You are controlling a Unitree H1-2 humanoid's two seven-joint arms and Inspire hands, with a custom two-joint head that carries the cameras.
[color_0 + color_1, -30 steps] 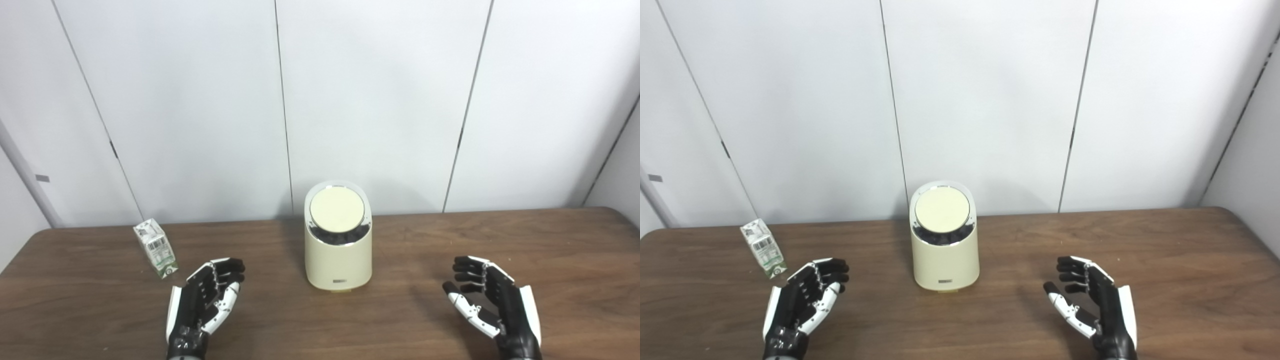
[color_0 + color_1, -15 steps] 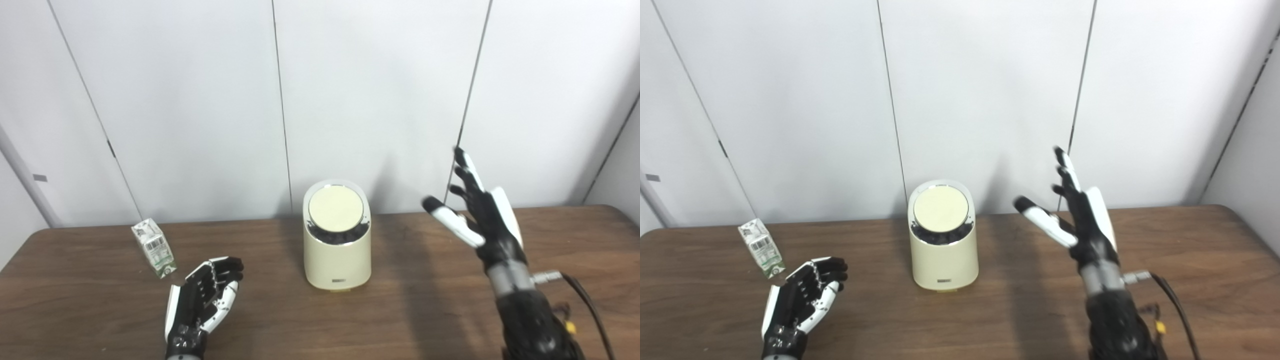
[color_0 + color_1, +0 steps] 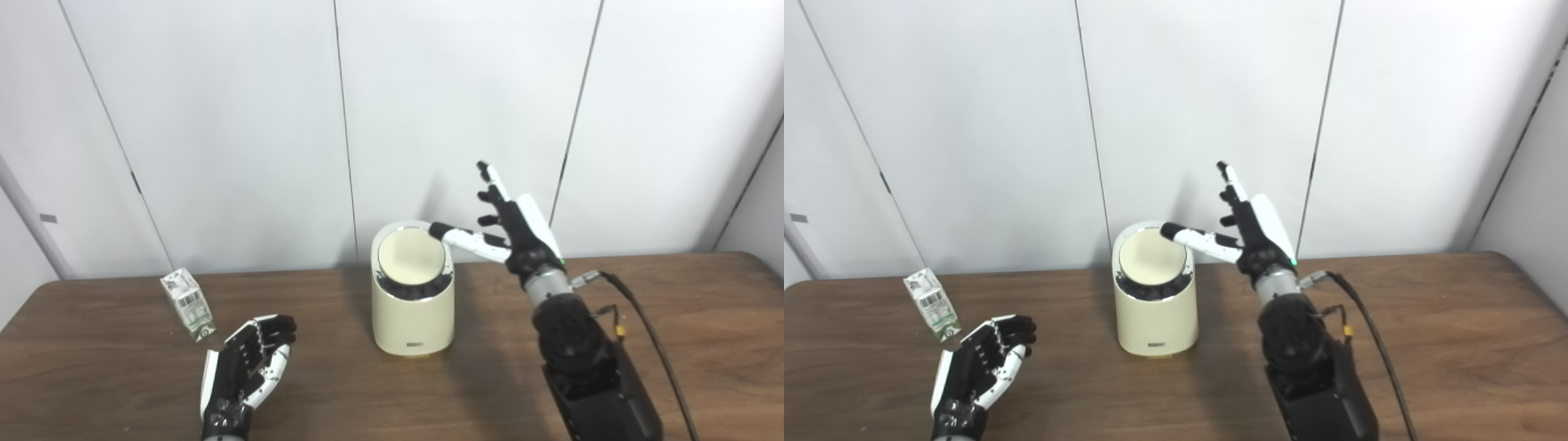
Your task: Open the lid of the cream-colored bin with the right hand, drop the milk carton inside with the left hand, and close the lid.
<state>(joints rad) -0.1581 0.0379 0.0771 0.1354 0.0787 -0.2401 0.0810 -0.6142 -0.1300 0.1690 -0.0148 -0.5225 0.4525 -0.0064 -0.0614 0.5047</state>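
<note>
My right hand [image 3: 511, 229] is up beside the bin [image 3: 414, 306], spread wide, holding nothing, thumb reaching out to the upper right edge of the lid [image 3: 411, 257]. Can't tell if the thumb tip touches the rim or hangs just above it. Lid is shut, tilted toward me, with a chrome ring round it.

My left hand [image 3: 248, 367] hovers low over the table [image 3: 674, 318], palm up, fingers loosely apart, empty. Carton [image 3: 188, 304] stands leaning near the table's left edge, just beyond that hand, not touching it.

Risks, as I judge them:
- Thumb is at the very edge; if the lid opens by pressing, a push there could slide off the chrome rim and do nothing.
- Pushing sideways instead of down could shove or tip the bin; it looks light and tall, and nothing braces it.
- My other fingers point up, away from the lid, so no backup contact.
- Lid might spring up into my thumb.
- Carton already leans; a clumsy left reach could knock it over or off the edge.
</note>
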